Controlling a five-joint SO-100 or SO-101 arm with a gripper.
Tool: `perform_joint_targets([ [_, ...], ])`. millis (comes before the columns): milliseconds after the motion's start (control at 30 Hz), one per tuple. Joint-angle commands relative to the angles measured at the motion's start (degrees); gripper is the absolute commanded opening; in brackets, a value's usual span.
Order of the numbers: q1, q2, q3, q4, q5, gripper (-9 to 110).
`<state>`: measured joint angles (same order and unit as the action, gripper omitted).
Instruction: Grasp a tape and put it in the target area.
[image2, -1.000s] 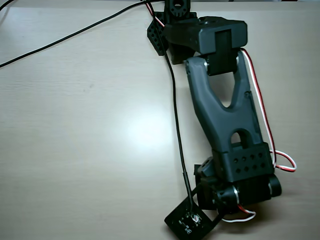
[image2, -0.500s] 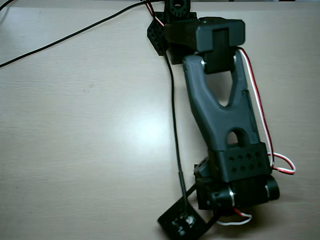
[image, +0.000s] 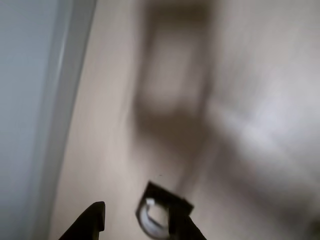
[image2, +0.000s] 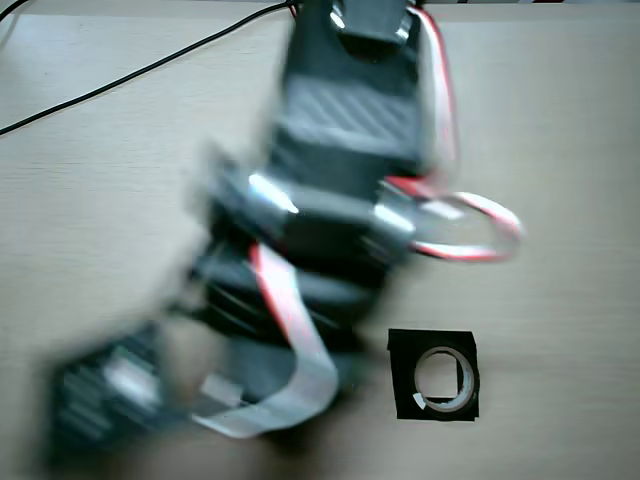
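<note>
Overhead view: my blurred arm (image2: 320, 210) crosses the tan table (image2: 560, 150). At 5 o'clock, the target area (image2: 404, 380) frames the tape (image2: 444, 378). Wrist view: I see the gripper (image: 140, 220) parted, holding nothing.

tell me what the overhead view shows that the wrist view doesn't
Only the overhead view shows the blurred arm with its red and white wires, a black cable across the table, and the whole target area.

Only the wrist view shows the gripper, its fingers apart and holding nothing, and a grey strip at the left.

Both show the tape lying inside the black square.
</note>
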<state>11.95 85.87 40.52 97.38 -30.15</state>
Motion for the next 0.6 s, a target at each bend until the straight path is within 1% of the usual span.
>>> perform_joint_targets([
  [0,7.29,3.87,-1.32,0.09,0.53,15],
  [133,15.73,5.36,-2.29,0.09,0.09,14],
  [267,19.69,7.65,0.09,0.09,-1.41,14],
  [367,20.48,10.11,3.34,0.09,-1.23,14],
  [567,16.61,21.01,19.95,-1.32,1.58,14],
])
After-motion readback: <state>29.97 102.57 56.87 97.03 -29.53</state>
